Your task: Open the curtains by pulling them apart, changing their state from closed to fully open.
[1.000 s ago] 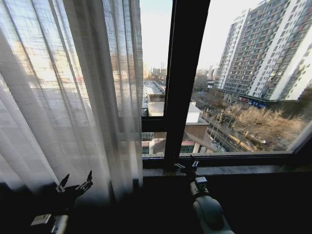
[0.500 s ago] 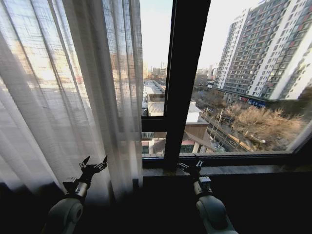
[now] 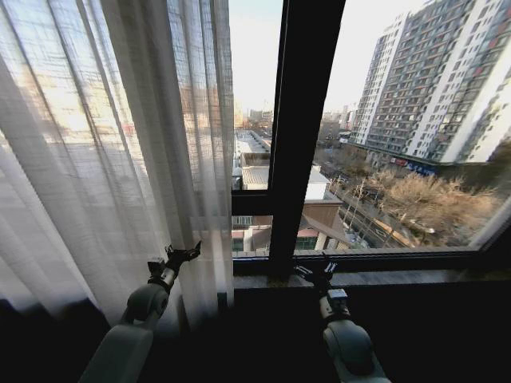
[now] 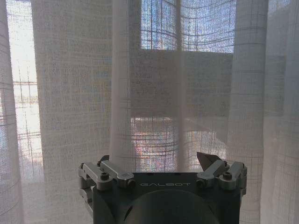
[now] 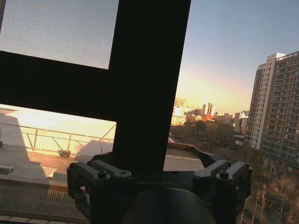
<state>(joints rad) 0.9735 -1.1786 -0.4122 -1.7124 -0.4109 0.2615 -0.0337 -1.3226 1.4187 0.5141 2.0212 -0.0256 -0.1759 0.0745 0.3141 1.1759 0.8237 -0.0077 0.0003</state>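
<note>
Left gripper (image 3: 182,257): raised in front of the lower part of the curtain, fingers spread wide with nothing between them; in the left wrist view (image 4: 159,161) the fabric hangs directly ahead of the open jaws.

Left curtain panel (image 3: 112,152): sheer white, gathered over the left part of the window; its free inner edge (image 3: 226,159) falls just to the right of the left gripper.

Long axis: the pleats run vertically, so the folds stand upright across the gripper's opening.

Nearer arm: the left, judged by its place close against the fabric.

Right gripper (image 3: 317,274): low by the sill at the foot of the black window frame bar (image 3: 303,120), jaws parted and empty, well apart from this panel.

Right curtain panel (image 3: 493,223): not in view.
</note>
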